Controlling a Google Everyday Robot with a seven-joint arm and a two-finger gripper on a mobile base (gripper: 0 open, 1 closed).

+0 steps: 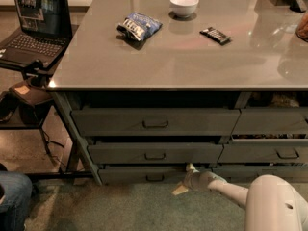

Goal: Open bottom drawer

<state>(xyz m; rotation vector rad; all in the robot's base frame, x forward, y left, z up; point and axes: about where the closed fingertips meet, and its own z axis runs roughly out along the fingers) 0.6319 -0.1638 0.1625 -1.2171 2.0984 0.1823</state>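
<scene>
The bottom drawer [130,174] is the lowest, low-fronted dark grey-green drawer of the left stack, just above the carpet, and its front looks nearly closed. Its small dark loop handle [155,178] sits at the centre. My gripper [184,179] is low at the drawer's right end, a little to the right of the handle, and it is open. One fingertip [190,167] touches the top edge of the drawer front. The other fingertip [178,190] is lower, in front of the drawer and above the carpet. My white arm [226,189] reaches in from the lower right.
Two taller drawers [154,121] [154,153] sit above, slightly ajar. A second drawer stack [269,153] is at the right. The tabletop [183,61] holds a chip bag [138,26], a white bowl [184,5] and a snack bar [215,35]. A laptop [33,28] on a stand and a person's knee [12,198] are at the left.
</scene>
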